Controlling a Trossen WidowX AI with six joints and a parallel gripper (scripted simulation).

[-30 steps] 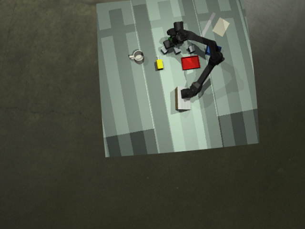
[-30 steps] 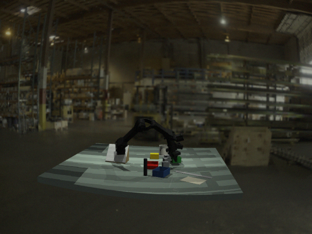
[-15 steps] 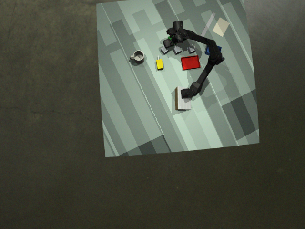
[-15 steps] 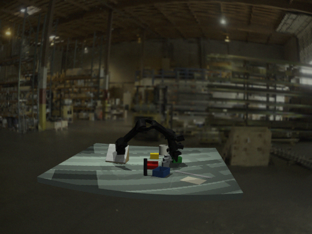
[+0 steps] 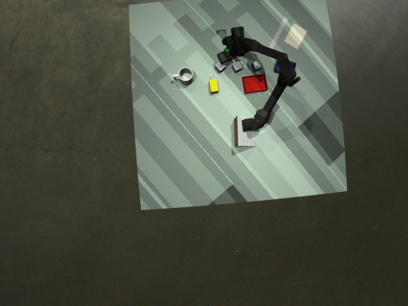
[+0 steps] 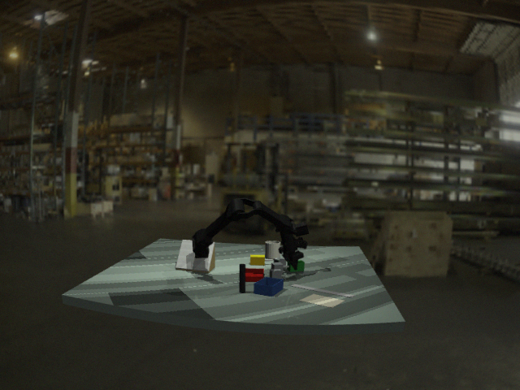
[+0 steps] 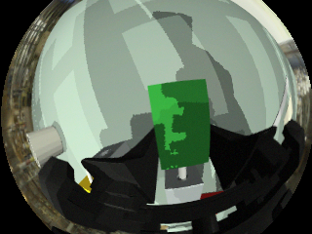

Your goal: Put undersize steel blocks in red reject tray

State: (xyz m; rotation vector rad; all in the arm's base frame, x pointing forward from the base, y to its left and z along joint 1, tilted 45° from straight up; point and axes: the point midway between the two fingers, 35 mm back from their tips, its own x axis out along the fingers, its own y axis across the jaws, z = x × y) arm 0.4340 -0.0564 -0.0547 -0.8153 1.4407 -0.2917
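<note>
The gripper (image 5: 227,52) (image 6: 295,265) (image 7: 177,127) is pinching the green GO gauge (image 5: 226,50) (image 6: 297,266) (image 7: 181,124) by its handle, leaving the pin free to be testing the steel block (image 5: 236,66) (image 7: 183,191) beneath.

Top looks steeply down from high; exterior looks across the table from afar; close wrist shares the green gauge (image 6: 297,266) (image 7: 180,125) with exterior.
</note>
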